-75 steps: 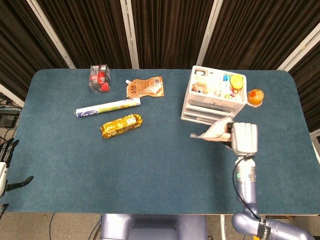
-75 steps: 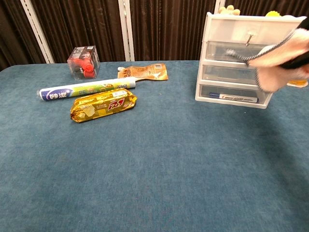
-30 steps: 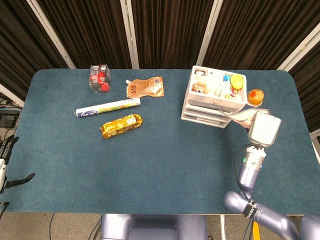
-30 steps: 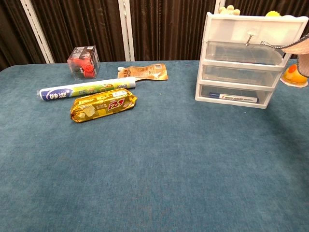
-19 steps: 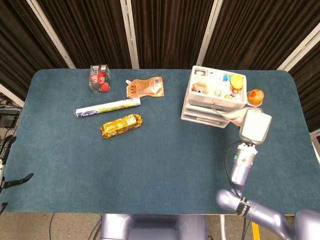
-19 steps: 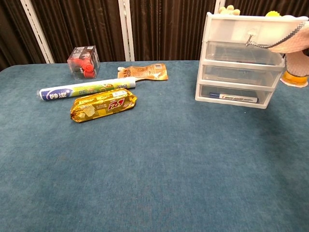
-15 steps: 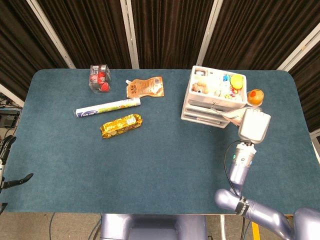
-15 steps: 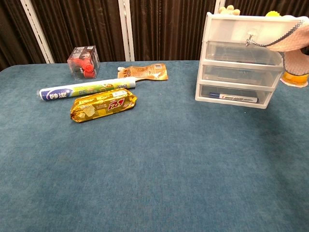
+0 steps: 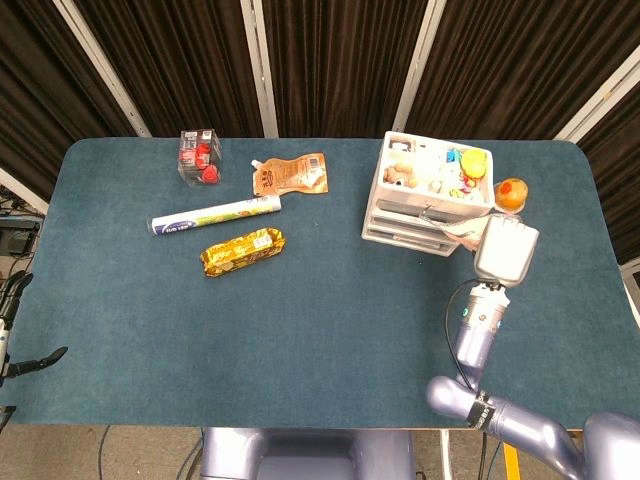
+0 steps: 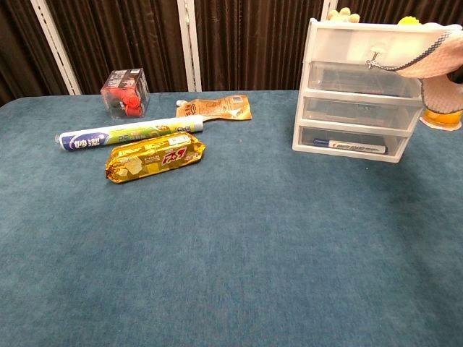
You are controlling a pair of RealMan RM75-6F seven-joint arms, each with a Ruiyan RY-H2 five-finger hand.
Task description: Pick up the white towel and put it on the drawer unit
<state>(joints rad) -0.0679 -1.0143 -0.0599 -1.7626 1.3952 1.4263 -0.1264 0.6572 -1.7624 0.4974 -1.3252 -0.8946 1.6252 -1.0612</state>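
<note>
Right hand (image 9: 504,250) was raised above the table (image 9: 330,330) beside the front right corner of the drawer unit (image 9: 430,195), back plate facing up toward the head camera, forearm running down and toward the robot's base. Fingers were hidden under the hand in the head view; in the chest view only a dark sliver showed at the right frame edge. White towel (image 10: 427,63) was held by this hand, bunched against it, with a striped edge stretching left across the upper front of the drawer unit (image 10: 362,87) near the top drawer's knob. Towel hung in front of the unit, not resting on its top. Exact finger closure on the cloth could not be made out.

Left hand (image 9: 12,330) sat at the far left frame edge, off the table, fingers apart, holding nothing.

Orange cup (image 9: 510,193) stood just right of the unit.
</note>
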